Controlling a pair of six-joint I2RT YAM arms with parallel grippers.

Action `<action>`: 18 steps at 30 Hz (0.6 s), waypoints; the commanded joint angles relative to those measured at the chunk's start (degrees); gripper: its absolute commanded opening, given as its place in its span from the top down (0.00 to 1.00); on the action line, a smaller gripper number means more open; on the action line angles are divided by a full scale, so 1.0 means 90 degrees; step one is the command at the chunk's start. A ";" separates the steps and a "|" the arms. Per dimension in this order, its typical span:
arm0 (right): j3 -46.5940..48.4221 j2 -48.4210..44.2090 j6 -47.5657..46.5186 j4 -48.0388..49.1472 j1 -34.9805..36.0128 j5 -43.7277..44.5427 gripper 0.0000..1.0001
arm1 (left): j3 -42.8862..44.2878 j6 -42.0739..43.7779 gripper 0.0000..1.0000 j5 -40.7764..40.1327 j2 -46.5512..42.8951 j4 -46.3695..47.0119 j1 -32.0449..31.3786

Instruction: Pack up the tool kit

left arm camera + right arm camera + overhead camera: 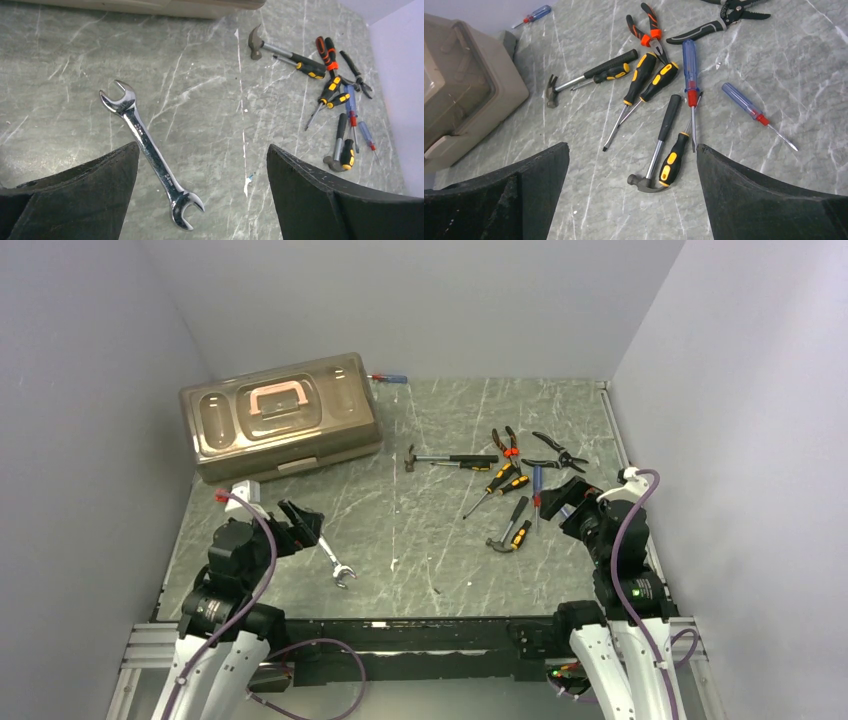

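The tan-brown toolbox (280, 425) stands closed at the back left, pink handle (272, 400) on its lid; its corner shows in the right wrist view (469, 95). A steel wrench (335, 562) (147, 142) lies flat on the table. My left gripper (305, 520) (202, 150) hangs open just over it, holding nothing. At the right lies a heap of tools: two hammers (450, 459) (664, 130), black-and-yellow screwdrivers (639, 77), orange pliers (510, 443) (646, 30) and black pliers (555, 452). My right gripper (565, 498) (632, 147) is open and empty beside the nearer hammer.
Grey walls close in the table on three sides. A small blue screwdriver (390, 378) lies by the back wall, right of the toolbox. Two more blue-handled screwdrivers (744, 105) lie among the heap. Bare marble-patterned table (420, 540) separates the wrench from the heap.
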 commanded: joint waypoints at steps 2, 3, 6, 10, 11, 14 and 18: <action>0.0097 -0.0011 0.0210 -0.0093 -0.0012 0.0195 0.00 | 0.0274 0.0170 0.01 0.0201 0.0360 0.0142 -0.0015; 0.0081 0.0009 0.0225 -0.0086 -0.0004 0.0187 0.00 | 0.0279 0.0166 0.01 0.0209 0.0377 0.0148 -0.0015; -0.0032 0.0077 0.0193 0.0086 -0.0008 0.0051 0.00 | 0.0265 0.0222 0.01 0.0277 0.0400 0.0281 -0.0015; -0.0048 0.0258 0.0086 0.0359 -0.0003 -0.0196 0.00 | 0.0482 0.0464 0.01 0.0802 0.0518 0.0544 -0.0014; -0.0059 0.0320 0.0006 0.0527 -0.0005 -0.0252 0.00 | 0.0630 0.0522 0.01 0.0760 0.0612 0.0514 -0.0015; -0.0040 0.0614 -0.0211 0.1006 -0.0010 -0.0867 0.00 | 0.1522 0.0881 0.01 0.0360 0.1310 0.0082 -0.0015; 0.0073 0.1376 -0.0278 0.1587 0.0003 -0.1473 0.00 | 0.2946 0.1392 0.01 -0.0554 0.2357 -0.0619 -0.0006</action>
